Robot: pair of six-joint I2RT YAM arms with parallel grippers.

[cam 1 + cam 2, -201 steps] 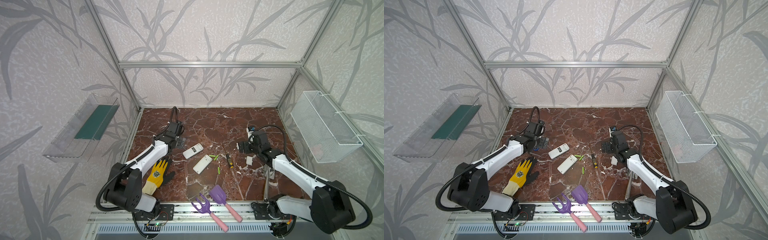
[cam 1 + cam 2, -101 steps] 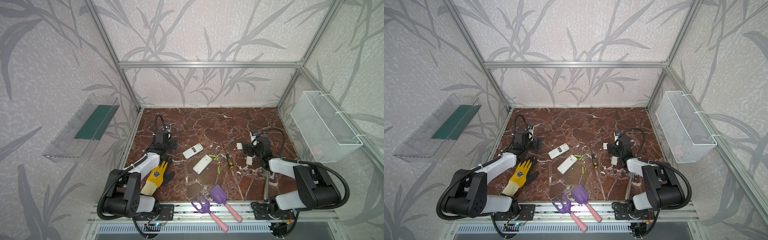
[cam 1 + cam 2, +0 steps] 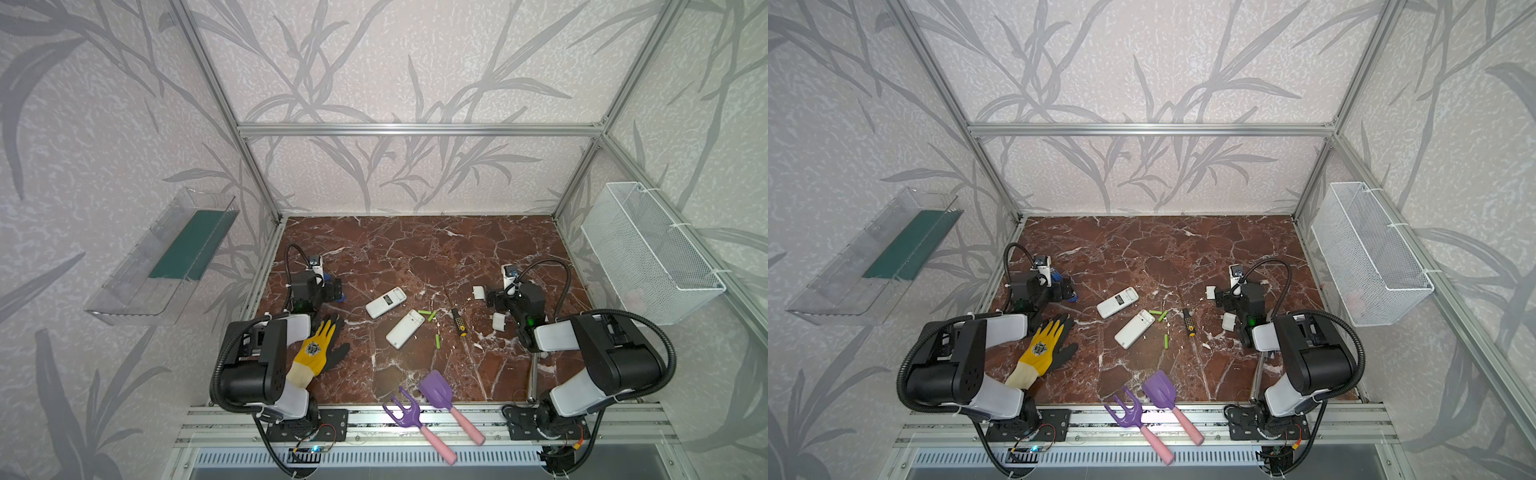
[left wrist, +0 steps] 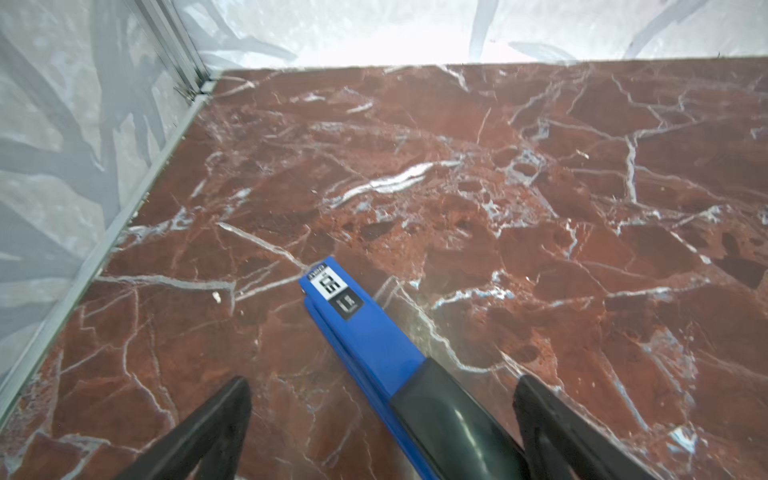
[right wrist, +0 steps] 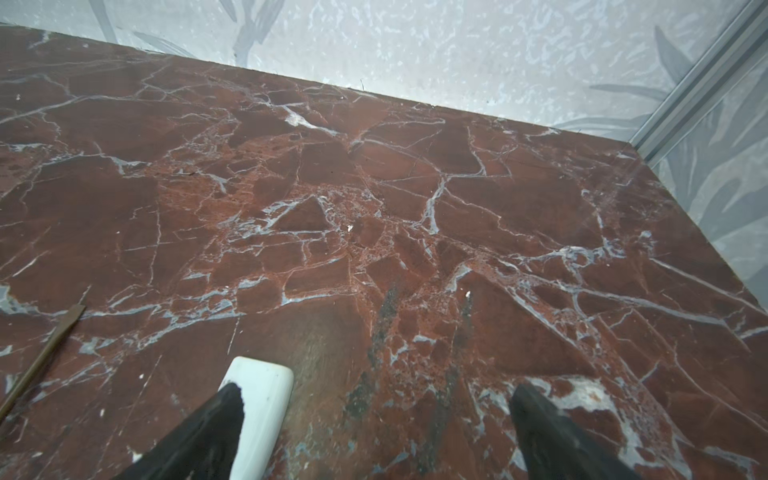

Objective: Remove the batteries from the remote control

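1. One red-brown marble tabletop (image 3: 415,249), carrying everything below.
2. Two end effectors, both spread wide, gripping nothing. Left end effector (image 4: 382,380) near the left wall, with one blue flat tool (image 4: 357,332) lying between its fingers. Right end effector (image 5: 378,388) on the right, one fingertip just beside the far battery cover (image 5: 262,407).
3. One yellow-and-black glove (image 3: 316,349), flat beside the left arm.
4. Two purple, pink-handled garden tools at the front edge: one fork (image 3: 409,411), one scoop (image 3: 436,388).
5. Two white remotes mid-tabletop, near each other: far remote control (image 3: 385,302), near remote control (image 3: 405,329).
6. One yellow-and-black-handled screwdriver (image 3: 459,324), right of the remotes.
7. Two white covers in all; near battery cover (image 3: 498,321) beside the right arm.
8. Lime-green batteries loose on the tabletop: battery cluster (image 3: 426,312) just beside the near remote control, seemingly two, too small to count surely; one lone battery (image 3: 437,340) apart, toward the front.
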